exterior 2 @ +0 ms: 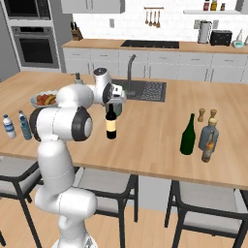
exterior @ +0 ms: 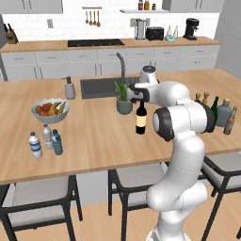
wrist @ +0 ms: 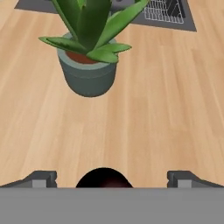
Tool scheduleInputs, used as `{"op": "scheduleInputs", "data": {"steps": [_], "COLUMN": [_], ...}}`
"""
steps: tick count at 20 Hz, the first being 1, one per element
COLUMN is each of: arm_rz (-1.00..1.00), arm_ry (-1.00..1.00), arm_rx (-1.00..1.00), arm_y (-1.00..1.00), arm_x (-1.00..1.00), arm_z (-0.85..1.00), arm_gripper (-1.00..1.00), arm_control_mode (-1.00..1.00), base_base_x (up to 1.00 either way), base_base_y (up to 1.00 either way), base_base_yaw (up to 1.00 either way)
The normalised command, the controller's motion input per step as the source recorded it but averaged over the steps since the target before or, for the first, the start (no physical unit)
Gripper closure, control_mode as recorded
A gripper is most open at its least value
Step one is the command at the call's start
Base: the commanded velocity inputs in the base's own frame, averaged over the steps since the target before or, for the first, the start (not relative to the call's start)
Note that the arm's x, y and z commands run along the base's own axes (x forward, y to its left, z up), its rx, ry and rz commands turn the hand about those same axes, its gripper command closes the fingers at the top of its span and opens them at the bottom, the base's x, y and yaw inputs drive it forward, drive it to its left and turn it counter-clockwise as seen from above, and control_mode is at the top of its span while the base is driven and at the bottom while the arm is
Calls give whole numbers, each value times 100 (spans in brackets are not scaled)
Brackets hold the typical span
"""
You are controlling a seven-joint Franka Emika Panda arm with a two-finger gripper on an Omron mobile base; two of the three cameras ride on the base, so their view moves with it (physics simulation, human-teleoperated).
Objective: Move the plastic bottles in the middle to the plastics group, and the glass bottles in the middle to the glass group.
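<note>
The near-black wine bottle (exterior: 140,118) (exterior 2: 111,125) with a tan label stands upright mid-counter, in front of the potted plant. My gripper (exterior: 140,100) (exterior 2: 111,102) (wrist: 111,178) hangs right over its neck, open. In the hand view the bottle's dark top (wrist: 103,178) sits between the wide-apart fingertips (wrist: 41,178), touching neither. The dark green wine bottle (exterior: 215,110) (exterior 2: 188,135) stands at the right beside the squat blue-grey bottle (exterior: 224,113) (exterior 2: 209,134) and the brown bottle (exterior: 230,121) (exterior 2: 208,149). The blue-tinted plastic bottle (exterior: 57,142) (exterior 2: 24,125) stands at the left with the blue-capped bottle (exterior: 35,145) (exterior 2: 8,127) and the greyish bottle (exterior: 47,136).
A potted plant (exterior: 124,99) (wrist: 89,57) stands just behind the wine bottle, with the sink (exterior: 96,87) (exterior 2: 147,90) beyond it. A fruit bowl (exterior: 50,110) and soap dispenser (exterior: 69,88) are at the left. Two wooden shakers (exterior 2: 207,115) stand behind the glass bottles. Stools line the counter's near edge.
</note>
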Motion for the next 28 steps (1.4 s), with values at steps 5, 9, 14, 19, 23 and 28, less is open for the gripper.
{"op": "scheduleInputs", "data": {"steps": [5,9,14,19,23,28], "arm_rz": [0,0,0,-1,-6,-14], "arm_ry": [4,10,10,3,-9,-15], "arm_rx": [0,0,0,2,3,0], "arm_y": [-2,-6,-3,-6,-22,-60], "arm_x": [2,-7,-11,-16,-41,-49], "arm_z": [-18,-25,-25,-4,34,23], "arm_gripper": [100,100,100,100,100,100], "arm_control_mode": [-100,-100,-100,-100,-100,-100], "base_base_x": [0,0,0,0,0,0], "base_base_y": [0,0,0,0,0,0], "base_base_yaw": [0,0,0,0,0,0]}}
